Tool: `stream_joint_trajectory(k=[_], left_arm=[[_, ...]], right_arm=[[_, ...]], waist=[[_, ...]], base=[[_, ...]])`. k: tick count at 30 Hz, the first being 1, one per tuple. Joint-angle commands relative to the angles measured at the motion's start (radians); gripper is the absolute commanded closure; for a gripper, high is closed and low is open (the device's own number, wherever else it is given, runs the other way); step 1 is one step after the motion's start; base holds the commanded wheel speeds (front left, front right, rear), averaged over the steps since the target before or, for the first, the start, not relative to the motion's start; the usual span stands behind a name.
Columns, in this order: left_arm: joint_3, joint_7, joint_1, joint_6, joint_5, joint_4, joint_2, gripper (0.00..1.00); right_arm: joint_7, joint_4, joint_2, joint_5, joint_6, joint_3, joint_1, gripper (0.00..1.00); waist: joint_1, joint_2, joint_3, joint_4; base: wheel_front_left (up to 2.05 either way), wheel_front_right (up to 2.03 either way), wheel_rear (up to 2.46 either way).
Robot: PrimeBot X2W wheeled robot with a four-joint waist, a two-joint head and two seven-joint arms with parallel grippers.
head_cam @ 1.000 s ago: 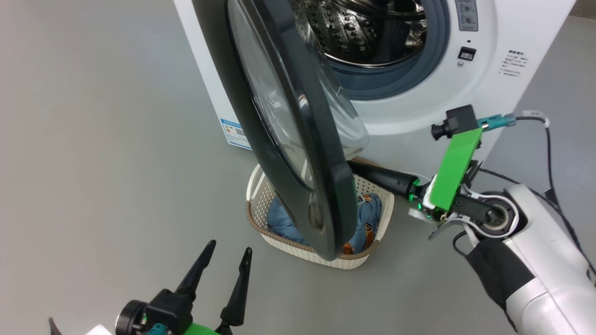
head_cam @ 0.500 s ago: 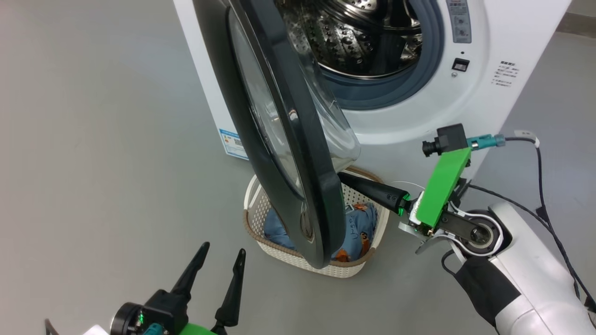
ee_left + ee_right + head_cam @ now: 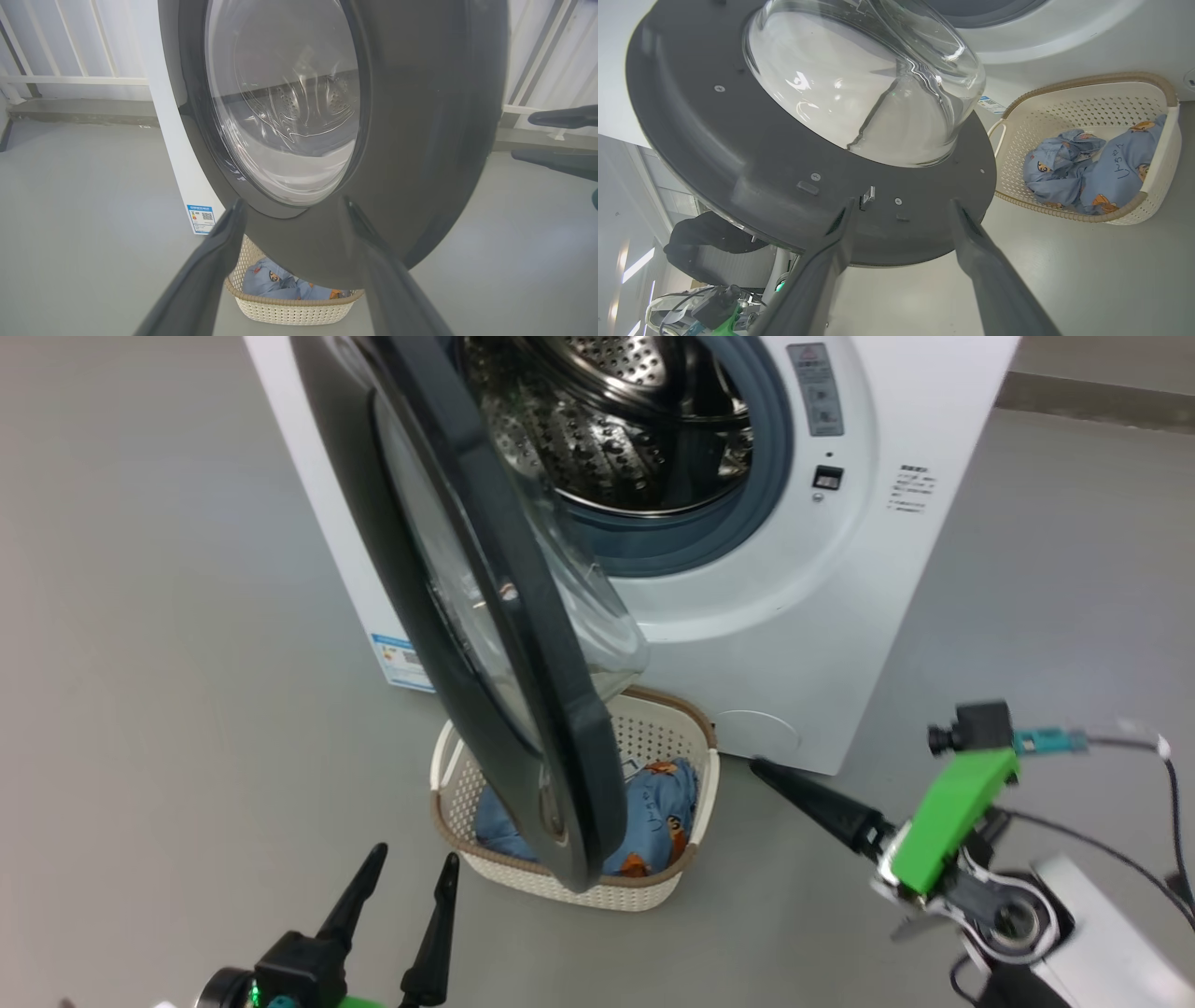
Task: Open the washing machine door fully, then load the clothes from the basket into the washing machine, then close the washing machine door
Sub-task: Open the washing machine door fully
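Observation:
The washing machine [image 3: 840,616] stands with its steel drum [image 3: 607,429] exposed. The washing machine door [image 3: 574,756] hangs part-way open, edge-on, over the basket [image 3: 597,896] on the floor, with the clothes [image 3: 658,803] inside it. My right gripper [image 3: 761,770] is to the right of the basket, apart from the door. In the right wrist view it [image 3: 902,201] is open and empty, facing the door's inner face [image 3: 738,163], with the basket [image 3: 1064,107] and clothes [image 3: 1087,177] to the right. My left gripper [image 3: 415,859] is open in front of the door's outer face [image 3: 420,140].
Grey floor lies all around the machine. A blue label sticker [image 3: 403,663] is on the machine's left side. A white railing [image 3: 70,79] and a low kerb run behind. A cable [image 3: 1167,821] trails from my right wrist.
The head camera has shifted, so the whole picture moved. My right gripper has gone from shut to open and drawn back from behind the door's lower edge toward the right.

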Motion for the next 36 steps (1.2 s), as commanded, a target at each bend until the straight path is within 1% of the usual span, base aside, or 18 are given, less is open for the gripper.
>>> stream_joint_trajectory(k=[1,5,9,10,12,22,26,29,33,34,36], left_arm=[[0.041,-0.006,-0.009,-0.004,0.011,-0.018,0.007,0.0],[0.058,-0.006,0.003,-0.009,0.011,-0.02,0.007,0.0],[0.067,-0.006,0.013,-0.013,0.013,-0.019,0.007,0.0],[0.067,-0.006,0.013,-0.013,0.013,-0.019,0.007,0.0],[0.074,-0.006,0.018,-0.014,0.014,-0.019,0.007,0.0],[0.101,-0.006,0.041,-0.024,0.02,-0.02,0.007,0.0],[0.105,-0.006,0.045,-0.028,0.023,-0.018,0.007,0.0],[0.109,-0.006,0.047,-0.03,0.025,-0.017,0.007,0.0],[0.113,-0.006,0.048,-0.034,0.027,-0.016,0.007,0.0],[0.115,-0.006,0.049,-0.034,0.028,-0.016,0.007,0.0],[0.117,-0.006,0.049,-0.036,0.029,-0.016,0.007,0.0]], right_arm=[[-0.022,-0.027,-0.017,-0.007,0.003,0.01,0.027,0.0],[-0.078,-0.05,-0.058,-0.007,0.003,0.016,0.106,0.0],[-0.138,-0.074,-0.113,-0.025,0.003,0.029,0.183,0.0],[-0.138,-0.074,-0.113,-0.025,0.003,0.029,0.183,0.0],[-0.177,-0.084,-0.141,-0.042,0.003,0.038,0.214,0.0],[-0.439,-0.04,-0.264,-0.125,0.003,0.081,0.318,0.0],[-0.56,-0.003,-0.308,-0.188,0.003,0.127,0.339,0.0],[-0.641,0.04,-0.32,-0.218,0.003,0.148,0.343,0.0],[-0.679,0.103,-0.318,-0.302,0.003,0.141,0.333,0.0],[-0.68,0.11,-0.311,-0.33,0.003,0.113,0.327,0.0],[-0.681,0.112,-0.285,-0.412,0.003,0.018,0.328,0.0]], waist=[[0.0,0.0,-0.018,-0.03],[0.0,0.0,-0.025,-0.062],[0.0,0.0,-0.029,-0.087],[0.0,0.0,-0.029,-0.087],[0.0,0.0,-0.03,-0.103],[0.0,0.0,-0.036,-0.152],[0.0,0.0,-0.037,-0.164],[0.0,0.0,-0.037,-0.172],[0.0,0.0,-0.036,-0.18],[0.0,0.0,-0.036,-0.183],[0.0,0.0,-0.034,-0.188]], base=[[0.0,0.0,0.0],[0.0,0.0,0.0],[0.0,0.0,0.0],[0.0,0.0,0.0],[0.0,0.0,0.0],[0.0,0.0,0.0],[0.0,0.0,0.0],[0.0,0.0,0.0],[0.0,0.0,0.0],[0.0,0.0,0.0],[0.0,0.0,0.0]])
